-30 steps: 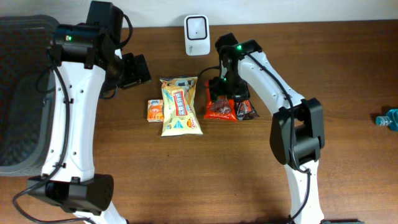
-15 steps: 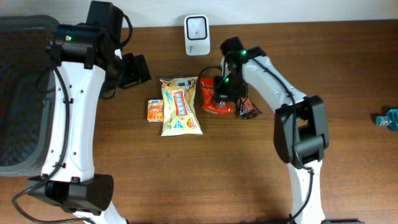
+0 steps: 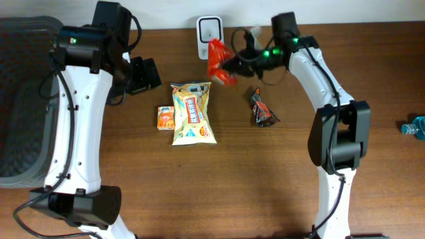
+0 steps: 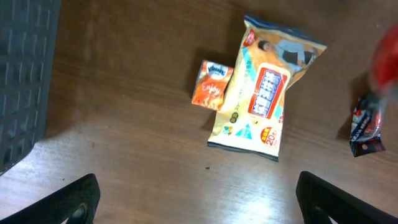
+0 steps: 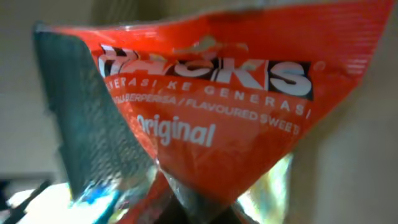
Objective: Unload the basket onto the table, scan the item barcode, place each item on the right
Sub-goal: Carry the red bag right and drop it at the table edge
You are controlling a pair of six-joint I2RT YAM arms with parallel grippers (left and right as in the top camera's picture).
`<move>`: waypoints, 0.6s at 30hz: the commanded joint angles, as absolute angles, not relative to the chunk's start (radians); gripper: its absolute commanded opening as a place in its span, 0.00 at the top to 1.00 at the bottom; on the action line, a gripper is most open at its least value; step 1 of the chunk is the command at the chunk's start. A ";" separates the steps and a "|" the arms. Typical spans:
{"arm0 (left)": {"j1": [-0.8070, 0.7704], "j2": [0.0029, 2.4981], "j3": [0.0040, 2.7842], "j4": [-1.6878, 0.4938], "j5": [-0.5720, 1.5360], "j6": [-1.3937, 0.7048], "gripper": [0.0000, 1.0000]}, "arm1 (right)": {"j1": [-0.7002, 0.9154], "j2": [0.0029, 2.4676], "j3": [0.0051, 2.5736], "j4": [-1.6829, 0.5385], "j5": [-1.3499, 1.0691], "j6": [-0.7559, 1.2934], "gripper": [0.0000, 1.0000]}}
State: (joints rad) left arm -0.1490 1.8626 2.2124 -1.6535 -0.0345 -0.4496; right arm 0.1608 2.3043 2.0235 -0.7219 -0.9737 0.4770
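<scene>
Currently, right gripper [image 3: 236, 64] pinching red sweets packet [image 3: 217, 58] clear of the table [image 3: 265, 186], packet just beside white scanner [image 3: 209, 28], left gripper [image 3: 145, 74] spread wide

Your left arm [image 3: 80, 133] and right arm [image 3: 317, 70] are white shells with bulky black joint housings. A green light [image 3: 74, 40] glows near each upper joint, and thin black cables [image 3: 68, 113] loop alongside. Your left tool [image 4: 199, 199] ends in matte black fingers [image 4: 74, 200].

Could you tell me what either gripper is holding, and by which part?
The right gripper pinches the red foil sweets packet by one end; the left gripper holds nothing.
</scene>
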 commanded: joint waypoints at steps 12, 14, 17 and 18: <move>-0.147 1.851 2.220 -1.655 -0.038 -0.455 0.01 | 0.405 2.438 2.129 -0.002 0.147 0.309 0.96; -0.147 1.851 2.220 -1.655 -0.038 -0.455 0.01 | 0.395 2.444 2.129 0.013 0.147 0.284 0.96; -0.147 1.851 2.220 -1.655 -0.038 -0.455 0.01 | 0.373 2.444 2.129 -0.002 0.147 0.285 0.96; -0.147 1.851 2.220 -1.655 -0.038 -0.455 0.01 | 0.371 2.444 2.129 -0.012 0.143 0.284 0.96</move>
